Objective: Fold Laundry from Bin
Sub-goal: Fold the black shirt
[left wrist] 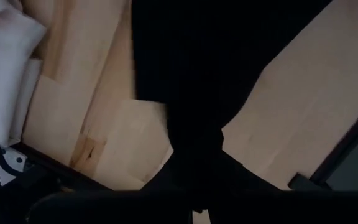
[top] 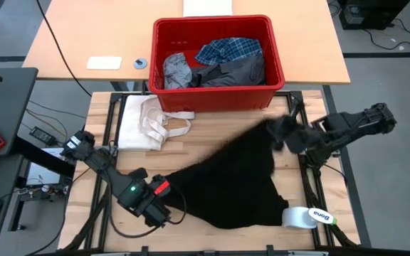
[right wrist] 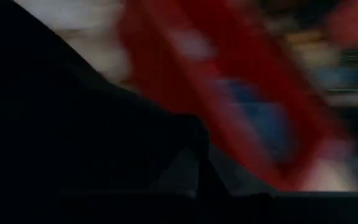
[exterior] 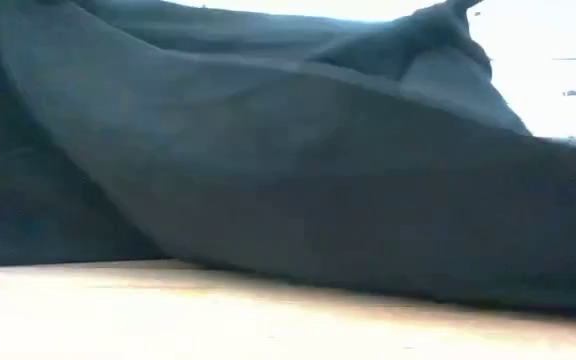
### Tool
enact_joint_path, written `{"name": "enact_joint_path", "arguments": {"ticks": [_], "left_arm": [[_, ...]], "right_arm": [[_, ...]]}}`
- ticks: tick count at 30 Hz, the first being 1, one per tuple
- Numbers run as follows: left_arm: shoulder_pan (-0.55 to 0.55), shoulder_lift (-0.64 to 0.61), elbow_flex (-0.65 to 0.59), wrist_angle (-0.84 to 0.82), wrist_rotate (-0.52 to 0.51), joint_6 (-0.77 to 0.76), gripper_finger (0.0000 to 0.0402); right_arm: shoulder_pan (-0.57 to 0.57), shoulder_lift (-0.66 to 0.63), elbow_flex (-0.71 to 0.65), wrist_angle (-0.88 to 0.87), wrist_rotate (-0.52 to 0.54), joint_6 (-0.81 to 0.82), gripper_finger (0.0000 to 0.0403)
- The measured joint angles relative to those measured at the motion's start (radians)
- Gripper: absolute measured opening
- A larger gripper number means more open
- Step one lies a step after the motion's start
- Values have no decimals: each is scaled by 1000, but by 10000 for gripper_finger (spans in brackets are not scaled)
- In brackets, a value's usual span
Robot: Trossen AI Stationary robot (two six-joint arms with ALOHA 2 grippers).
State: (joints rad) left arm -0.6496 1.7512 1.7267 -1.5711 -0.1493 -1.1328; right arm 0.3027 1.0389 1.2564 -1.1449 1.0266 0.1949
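Flanking black garment [top: 237, 181]: cream cloth [top: 137, 121], tape roll [top: 299, 217].

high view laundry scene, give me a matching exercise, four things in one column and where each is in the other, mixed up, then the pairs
Things
1. black garment
2. plaid shirt
3. cream-white cloth
4. tape roll

Places
A. inside the red bin
B. on the table, just left of the bin's front corner
C. spread on the table, gripped by the left gripper and right gripper
D. by the table's near right edge

Pairs: 1-C, 2-A, 3-B, 4-D
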Motion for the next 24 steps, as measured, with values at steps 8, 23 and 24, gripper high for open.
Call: {"name": "enact_joint_path", "arguments": {"ticks": [8, 23, 24], "left_arm": [[12, 0, 0, 0, -4, -3, 18], [11, 0, 0, 21, -3, -1, 18], [11, 0, 0, 21, -3, -1, 18]], "right_arm": [[-78, 26, -28, 13, -632, -85, 12], [76, 111, -254, 187, -1371, 23, 14], [101, 119, -266, 233, -1384, 42, 14]]}}
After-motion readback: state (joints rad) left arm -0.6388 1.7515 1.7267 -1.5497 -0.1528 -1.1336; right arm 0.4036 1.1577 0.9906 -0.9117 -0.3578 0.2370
